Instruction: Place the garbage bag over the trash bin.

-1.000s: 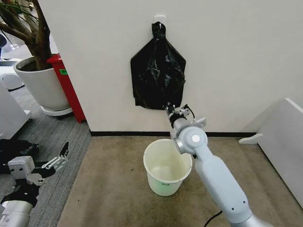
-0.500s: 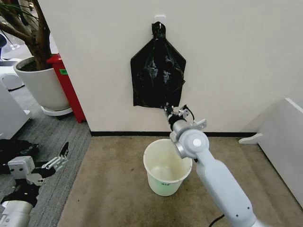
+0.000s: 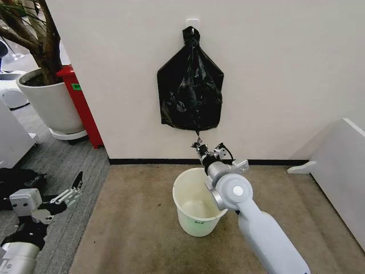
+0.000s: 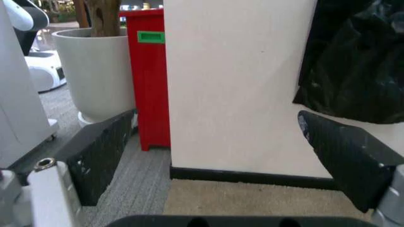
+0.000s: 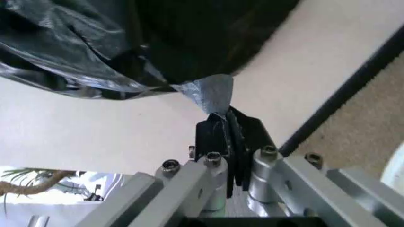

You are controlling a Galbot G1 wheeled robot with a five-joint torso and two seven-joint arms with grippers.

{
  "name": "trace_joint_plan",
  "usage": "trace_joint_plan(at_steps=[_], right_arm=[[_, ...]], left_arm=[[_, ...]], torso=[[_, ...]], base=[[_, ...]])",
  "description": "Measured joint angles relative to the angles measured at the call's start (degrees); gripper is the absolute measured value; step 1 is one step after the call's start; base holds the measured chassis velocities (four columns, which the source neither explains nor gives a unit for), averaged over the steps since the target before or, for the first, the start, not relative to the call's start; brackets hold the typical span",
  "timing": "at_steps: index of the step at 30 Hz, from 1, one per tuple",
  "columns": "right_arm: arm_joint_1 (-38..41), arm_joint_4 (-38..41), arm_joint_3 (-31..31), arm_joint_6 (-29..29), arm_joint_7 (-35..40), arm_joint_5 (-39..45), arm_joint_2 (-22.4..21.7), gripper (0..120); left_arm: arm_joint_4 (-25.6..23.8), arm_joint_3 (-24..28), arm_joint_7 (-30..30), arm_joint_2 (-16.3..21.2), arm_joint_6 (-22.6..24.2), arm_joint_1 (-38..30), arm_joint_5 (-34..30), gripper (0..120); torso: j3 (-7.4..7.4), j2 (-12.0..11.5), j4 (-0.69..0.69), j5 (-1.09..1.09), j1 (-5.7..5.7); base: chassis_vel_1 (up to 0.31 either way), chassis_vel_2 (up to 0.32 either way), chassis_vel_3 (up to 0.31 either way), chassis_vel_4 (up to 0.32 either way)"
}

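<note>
Head view, left to right: left gripper [image 3: 73,189] sat low at the robot's left over grey carpet, fingers spread apart, holding nothing. Bag bundle [image 3: 190,85] hung knotted from a wall hook. Below it, right gripper [image 3: 201,149] had its fingers pinched on a thin strand of the garbage bag [image 3: 198,136] drawn out from the bundle's bottom edge, above the trash bin [image 3: 197,212] on the tan carpet. Film looked light, limp, slippery and likely to stretch or tear; judged best to grip a gathered fold near the bag's edge, not a single layer.
</note>
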Motion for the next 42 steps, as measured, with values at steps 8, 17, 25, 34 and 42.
trace_joint_plan(at_steps=[8,17,25,34,42], right_arm=[[-0.4,4.3,-0.5,-0.2,0.6,-0.3,-1.4,14],[0.7,8.9,0.5,-0.6,1.5,3.4,-3.7,46],[6.6,5.7,2.1,1.0,6.0,9.1,-0.5,71],[12.4,-3.4,5.6,4.5,12.1,13.3,9.2,100],[13.3,-5.4,8.8,5.1,12.2,15.7,10.4,100]], left_arm=[[0.0,0.0,0.0,0.0,0.0,0.0,0.0,100],[0.0,0.0,0.1,0.0,-0.1,0.1,0.0,100],[0.0,0.0,0.1,0.0,-0.1,0.1,0.1,100],[0.0,-0.1,0.2,0.2,-0.2,0.6,0.2,100],[0.0,-0.2,0.3,0.3,-0.3,0.9,0.2,100]], torso=[[0.0,0.0,0.0,0.0,0.0],[0.0,0.0,-0.01,0.01,0.0],[0.0,0.0,0.0,0.0,0.0],[0.01,0.0,0.0,0.0,0.0],[0.0,0.0,-0.01,0.0,0.0]], base=[[0.0,0.0,0.0,0.0],[0.0,0.0,0.0,0.0],[0.0,0.0,0.0,0.0],[0.0,0.0,0.0,0.0],[0.0,0.0,0.0,0.0]])
